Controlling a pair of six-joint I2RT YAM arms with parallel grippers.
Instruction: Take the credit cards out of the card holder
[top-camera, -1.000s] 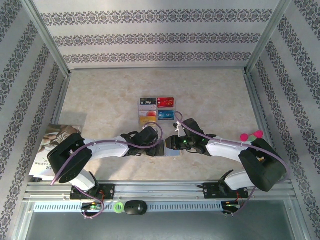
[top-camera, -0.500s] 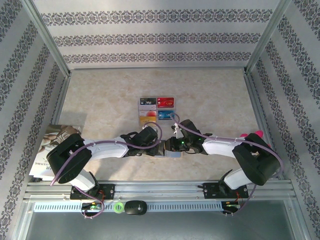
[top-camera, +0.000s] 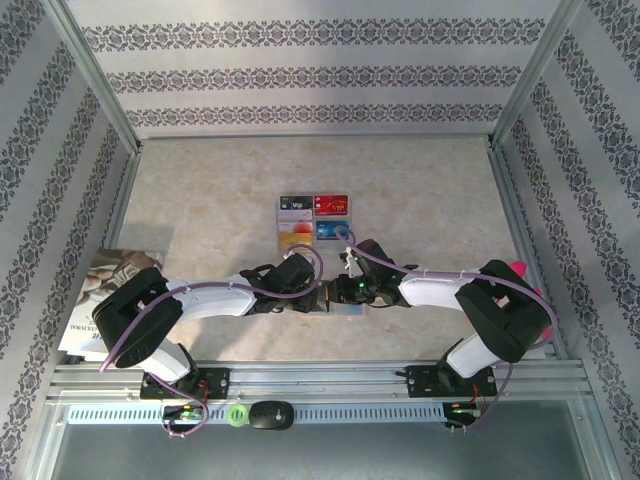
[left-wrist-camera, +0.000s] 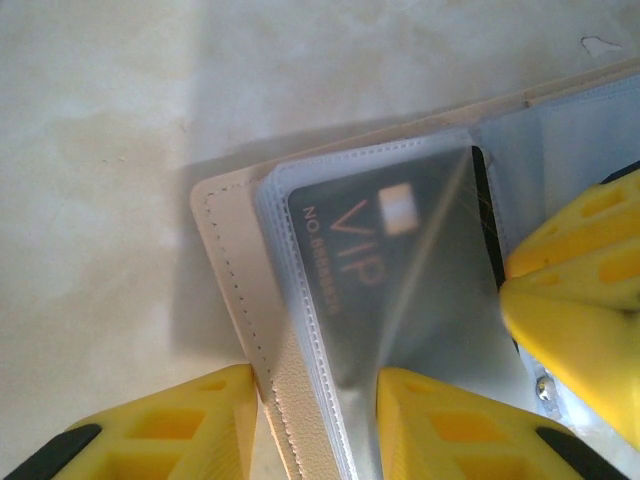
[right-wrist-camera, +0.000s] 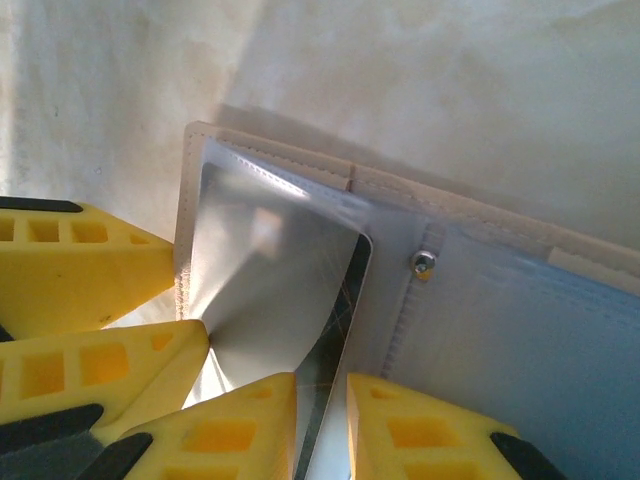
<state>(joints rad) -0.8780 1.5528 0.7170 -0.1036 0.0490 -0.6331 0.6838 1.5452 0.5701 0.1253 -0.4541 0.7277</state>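
Probably light and floppy, the card holder (left-wrist-camera: 225, 290) lies open at the near middle of the tabletop (left-wrist-camera: 100, 150), its left cover edge between the parted jaws of the left gripper (left-wrist-camera: 315, 405), while the right gripper (right-wrist-camera: 320, 415) closes in on the stiff, slick-looking VIP card (left-wrist-camera: 370, 260) at its edge.

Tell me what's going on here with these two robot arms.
Both arms meet over a small tan folding card holder lying open near the front of the pale marbled table. The left gripper has its parted fingers over its cover and clear sleeves, one holding a black VIP card. The right gripper has its fingers either side of a dark card edge; whether it has pinched it is unclear. Several colourful cards lie in a grid farther back.
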